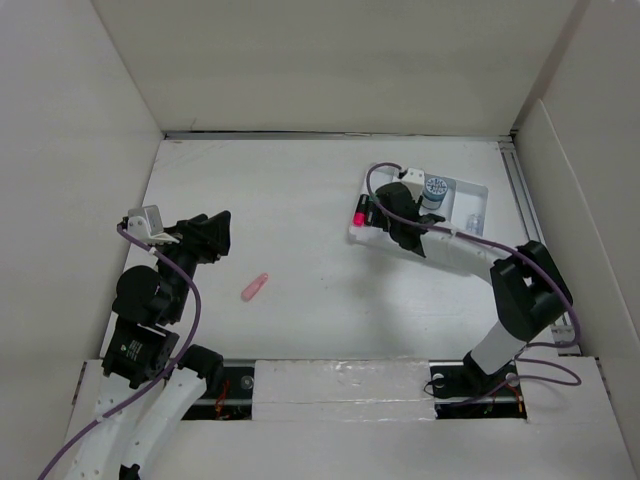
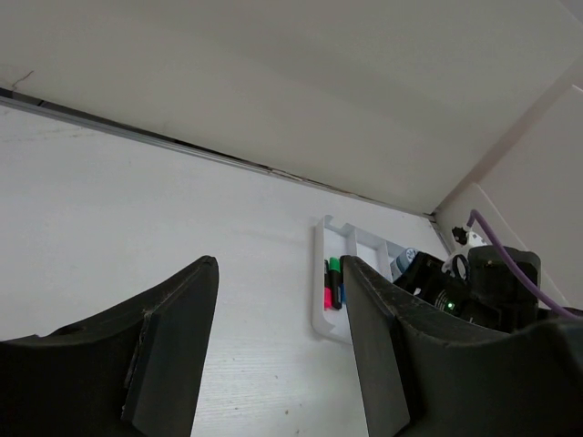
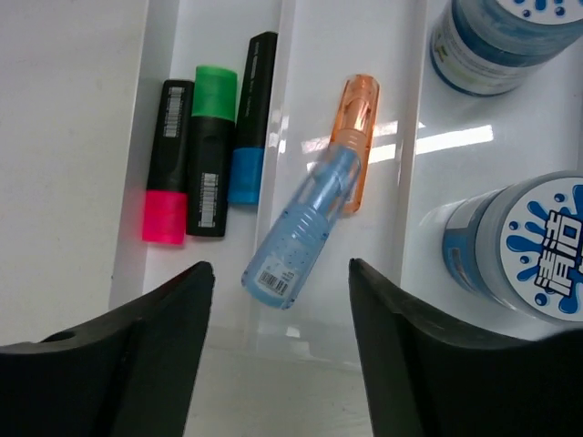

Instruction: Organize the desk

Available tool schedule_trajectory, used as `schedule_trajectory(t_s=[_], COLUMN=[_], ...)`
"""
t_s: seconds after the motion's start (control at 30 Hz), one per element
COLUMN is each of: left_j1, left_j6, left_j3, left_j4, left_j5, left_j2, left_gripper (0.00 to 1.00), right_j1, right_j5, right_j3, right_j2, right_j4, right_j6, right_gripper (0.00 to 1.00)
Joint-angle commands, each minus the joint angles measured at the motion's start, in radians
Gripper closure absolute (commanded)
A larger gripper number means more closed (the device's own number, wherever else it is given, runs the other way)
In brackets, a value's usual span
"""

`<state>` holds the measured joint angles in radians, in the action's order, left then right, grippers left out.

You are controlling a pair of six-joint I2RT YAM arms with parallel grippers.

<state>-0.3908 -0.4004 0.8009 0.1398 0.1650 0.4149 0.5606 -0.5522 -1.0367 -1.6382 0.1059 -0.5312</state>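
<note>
The white desk [image 1: 300, 190] holds a small pink item [image 1: 255, 287] lying loose near its middle-left. A white compartment tray [image 1: 472, 190] stands at the back right. My right gripper [image 1: 378, 213] hovers over the tray's left end. In the right wrist view this gripper [image 3: 280, 271] is open, with nothing between its fingers. Just beyond its tips a blue pen-like item [image 3: 314, 196] lies slanted over an orange one in the middle compartment. Pink [image 3: 167, 173], green [image 3: 211, 150] and blue [image 3: 250, 118] highlighters fill the left compartment. My left gripper [image 1: 222, 238] is open and empty above the desk's left side.
Two round blue-and-white containers [image 3: 506, 36] [image 3: 528, 246] stand in the tray's right compartments. The left wrist view shows the tray [image 2: 319, 314] and the right arm [image 2: 492, 282] ahead to the right. Tall off-white panels [image 1: 330, 60] wall the desk on three sides.
</note>
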Motion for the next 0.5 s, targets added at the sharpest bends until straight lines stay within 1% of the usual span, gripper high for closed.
schedule_trajectory(t_s=[0.0,0.07,0.17,0.23,0.3,0.33,0.37,0.4,0.47], left_j1=[0.004,0.004,0.004,0.004,0.004,0.004,0.004,0.004,0.004], left_j6=[0.014,0.015,0.014,0.015,0.015,0.014,0.014,0.014,0.015], left_j3=[0.014,0.015,0.017,0.012,0.014,0.017,0.017,0.017,0.014], left_j4=[-0.043,-0.045,-0.034,-0.045,-0.043,-0.039,-0.034,-0.039,-0.045], left_j5=[-0.013,-0.009,-0.010,-0.007,-0.004,-0.002,-0.005,-0.005,-0.001], left_j2=[0.004,0.007,0.010,0.001,0.005,0.007,0.005,0.001,-0.002], left_gripper=[0.47,0.47,0.47,0.47,0.47,0.48,0.48,0.48,0.48], right_j1=[-0.019,-0.019,-0.010,0.019,0.083,0.108,0.137,0.203,0.274], right_j5=[0.017,0.020,0.008,0.009,0.075,0.127,0.214,0.241,0.297], right_j3=[-0.003,-0.005,-0.009,0.001,0.027,0.027,0.009,-0.009,-0.064], right_j2=[0.009,0.015,0.029,0.063,0.083,0.083,0.062,0.042,-0.039], right_j4=[0.000,0.000,0.003,-0.020,-0.087,-0.095,-0.132,-0.130,-0.109], right_j6=[-0.019,-0.012,-0.009,0.003,0.040,0.062,0.075,0.082,0.086], right_gripper=[0.30,0.21,0.21,0.26,0.60,0.75,0.90,0.95,0.98])
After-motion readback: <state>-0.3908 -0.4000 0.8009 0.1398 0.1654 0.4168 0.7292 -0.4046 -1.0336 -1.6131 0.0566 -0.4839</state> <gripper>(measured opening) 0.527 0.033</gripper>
